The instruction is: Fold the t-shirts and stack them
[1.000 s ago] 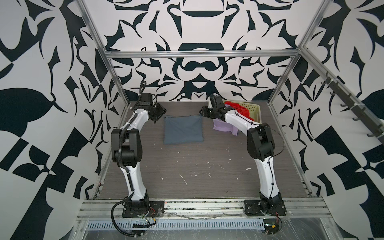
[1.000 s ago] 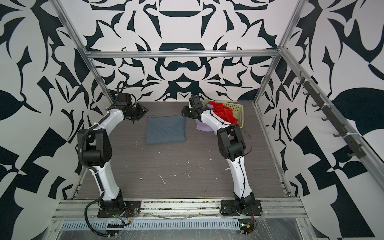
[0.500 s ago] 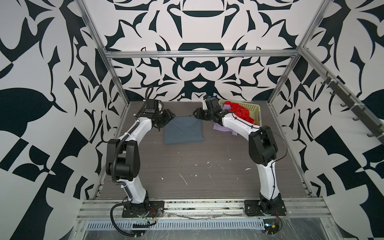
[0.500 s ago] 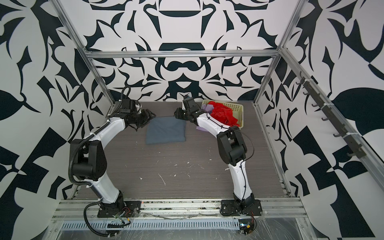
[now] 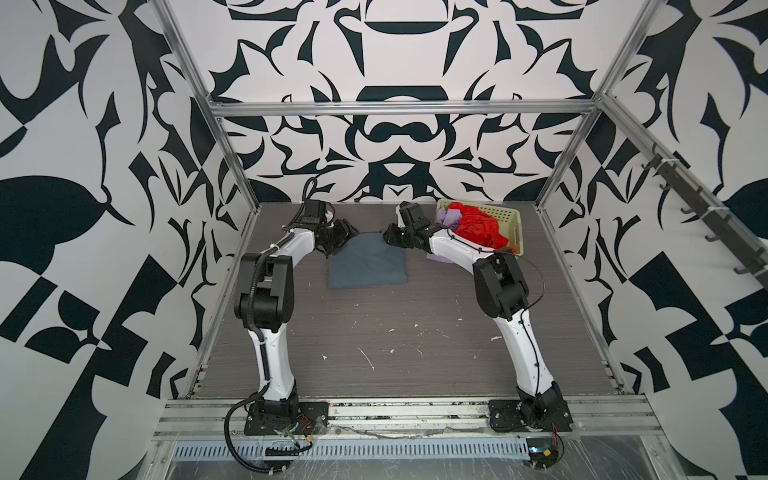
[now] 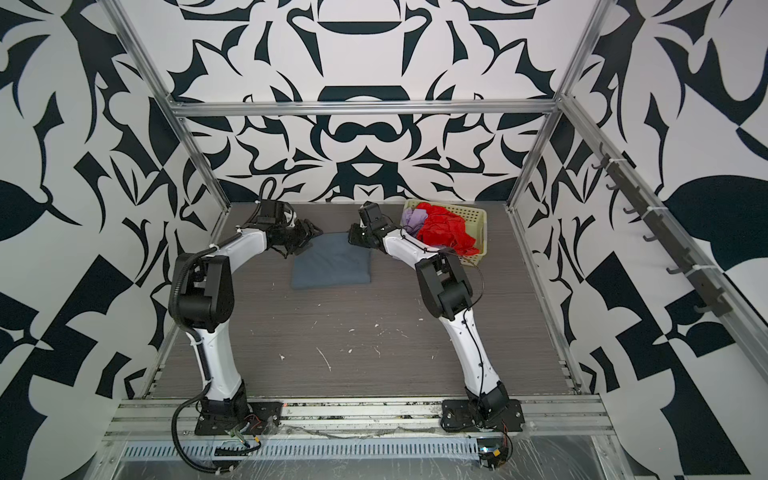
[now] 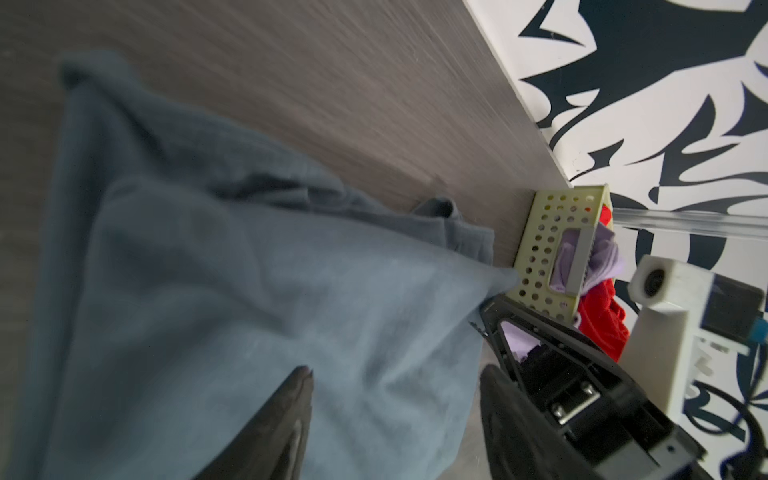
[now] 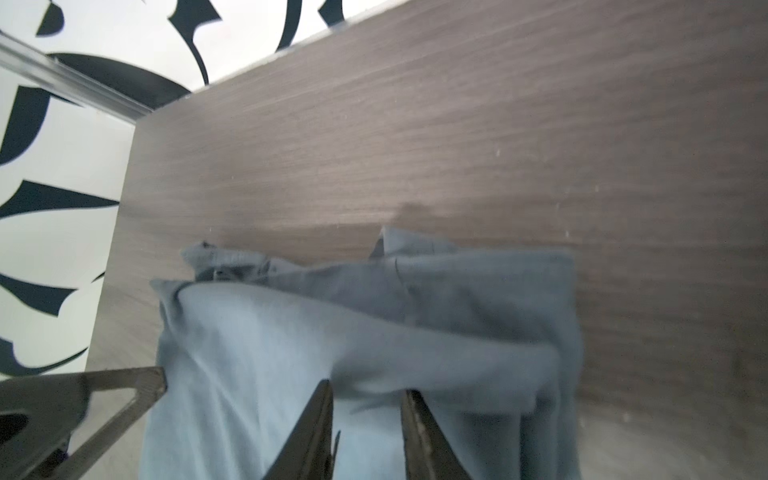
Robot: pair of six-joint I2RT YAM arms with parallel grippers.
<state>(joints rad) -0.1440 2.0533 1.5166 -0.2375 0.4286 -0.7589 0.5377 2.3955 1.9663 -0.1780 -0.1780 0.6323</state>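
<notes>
A slate blue-grey t-shirt lies folded into a rectangle at the back of the table. My left gripper hangs open over its far left corner, with cloth showing below the wide gap. At the far right corner, my right gripper has its jaws narrow but apart, and a fold of the shirt lies at the tips. The red t-shirt is heaped in the basket. The lilac t-shirt sits beside it, and part of it trails onto the table under the right arm.
The cream perforated basket stands at the back right corner against the wall. The frame posts and patterned walls close in the back and sides. Small white scraps dot the wooden table in front.
Both arms have swung inward from the back corners to the blue-grey shirt's far edge. The left jaws have widened and the right jaws have narrowed.
</notes>
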